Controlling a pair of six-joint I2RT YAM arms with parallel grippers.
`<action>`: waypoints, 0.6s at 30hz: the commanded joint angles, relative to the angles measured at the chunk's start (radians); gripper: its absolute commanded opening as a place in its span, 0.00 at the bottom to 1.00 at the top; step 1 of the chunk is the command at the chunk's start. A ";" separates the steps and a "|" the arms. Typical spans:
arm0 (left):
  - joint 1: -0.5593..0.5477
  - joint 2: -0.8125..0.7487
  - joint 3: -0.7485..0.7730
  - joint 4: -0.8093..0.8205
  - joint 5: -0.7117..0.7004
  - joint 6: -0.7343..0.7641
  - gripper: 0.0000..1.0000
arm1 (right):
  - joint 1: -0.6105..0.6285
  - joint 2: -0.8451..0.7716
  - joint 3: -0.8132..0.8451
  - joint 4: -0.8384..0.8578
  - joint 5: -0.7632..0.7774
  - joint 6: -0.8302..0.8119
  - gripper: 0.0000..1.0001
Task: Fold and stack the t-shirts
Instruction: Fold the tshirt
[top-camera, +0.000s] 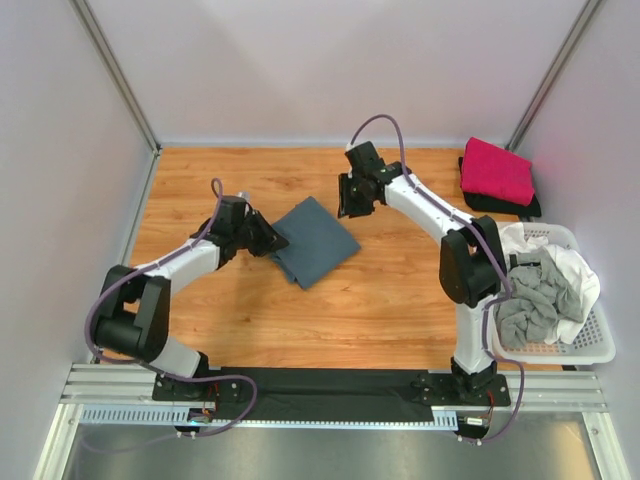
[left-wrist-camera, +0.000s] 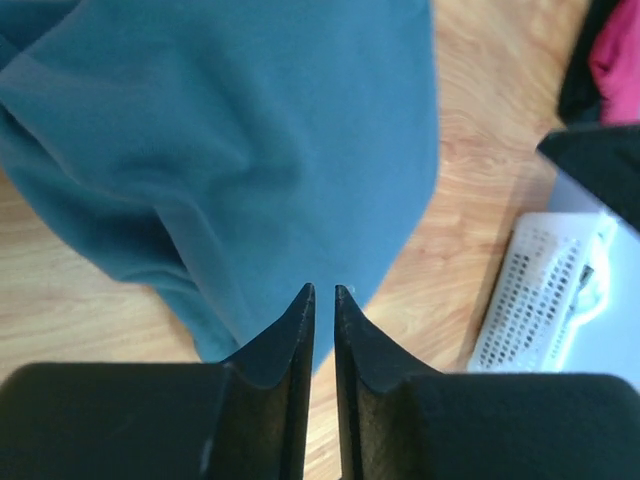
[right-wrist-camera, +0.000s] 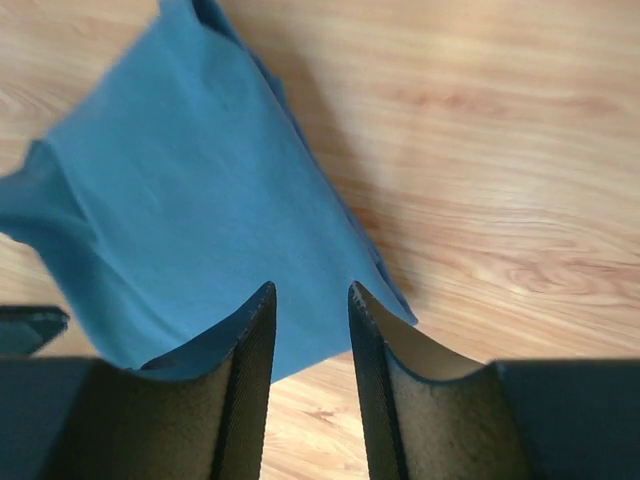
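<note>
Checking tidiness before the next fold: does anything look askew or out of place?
The folded blue-grey t-shirt lies turned diagonally to the table edges; a white t-shirt spills over the basket rim.

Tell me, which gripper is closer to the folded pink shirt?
Right. The right gripper hovers left of the pink shirt; the left gripper sits farther away, beyond the blue shirt.

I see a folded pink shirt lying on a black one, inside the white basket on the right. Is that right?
Not quite. The pink shirt does lie folded on the black shirt, but the pair sits on the table beyond the white basket, not inside it. The top external view shows this.
</note>
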 joint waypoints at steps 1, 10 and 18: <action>-0.006 0.085 0.051 0.053 -0.070 -0.060 0.17 | 0.013 0.024 -0.078 0.094 -0.088 -0.020 0.36; 0.035 0.216 0.106 -0.093 -0.183 0.008 0.06 | 0.013 0.035 -0.203 0.151 -0.049 0.015 0.29; 0.123 0.421 0.261 -0.078 -0.060 0.160 0.00 | 0.031 -0.019 -0.385 0.204 -0.117 0.098 0.23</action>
